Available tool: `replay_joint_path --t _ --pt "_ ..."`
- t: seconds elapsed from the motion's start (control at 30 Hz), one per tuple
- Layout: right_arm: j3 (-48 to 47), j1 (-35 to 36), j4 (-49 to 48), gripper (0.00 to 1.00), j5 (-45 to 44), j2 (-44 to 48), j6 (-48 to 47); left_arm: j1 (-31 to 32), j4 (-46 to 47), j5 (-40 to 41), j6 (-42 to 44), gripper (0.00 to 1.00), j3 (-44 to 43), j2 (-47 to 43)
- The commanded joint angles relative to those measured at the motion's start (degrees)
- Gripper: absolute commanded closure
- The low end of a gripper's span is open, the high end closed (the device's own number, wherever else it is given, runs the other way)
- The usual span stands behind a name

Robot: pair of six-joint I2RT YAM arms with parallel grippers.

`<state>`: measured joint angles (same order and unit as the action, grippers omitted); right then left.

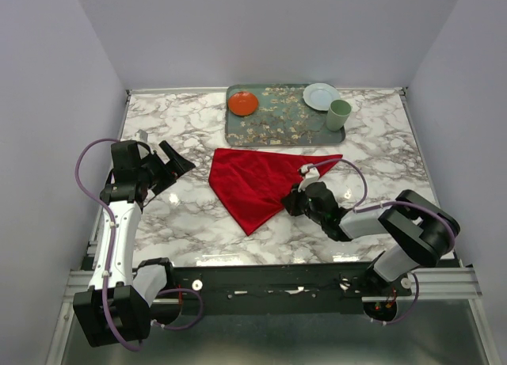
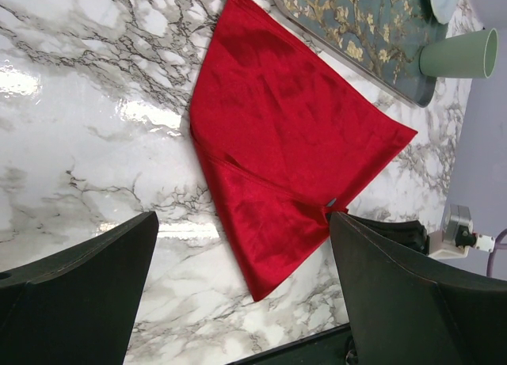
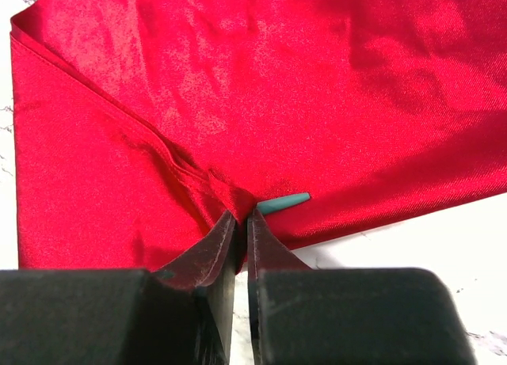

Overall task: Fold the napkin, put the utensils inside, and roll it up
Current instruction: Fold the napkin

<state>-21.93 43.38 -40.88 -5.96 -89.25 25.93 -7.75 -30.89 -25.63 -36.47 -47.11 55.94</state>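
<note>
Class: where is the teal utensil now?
Right wrist view: the utensil shows only its tip, poking from a fold of the napkin, just right of the right claw.

Plain pale lavender walls, glossy grey-veined marble table, dark rail at near edge

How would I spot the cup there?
On the white marble table, find the floral teal tray at the far edge. At its right end stands the pale green cup, taller than the whitish plate beside it and the orange-red plate opposite.
</note>
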Motion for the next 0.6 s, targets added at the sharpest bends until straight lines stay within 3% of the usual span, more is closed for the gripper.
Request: replay_joint_path --t 0.0,0.57 --pt "0.8 -0.6 -1.6 0.82 -2.2 -1.4 0.5 0.4 1.1 -2.0 0.2 0.01 -0.4 -0.3" --pt "0.8 -1.3 -1.6 0.78 -3.4 -1.3 0.1 0.6 1.2 -2.1 0.3 0.01 -0.5 -0.2"
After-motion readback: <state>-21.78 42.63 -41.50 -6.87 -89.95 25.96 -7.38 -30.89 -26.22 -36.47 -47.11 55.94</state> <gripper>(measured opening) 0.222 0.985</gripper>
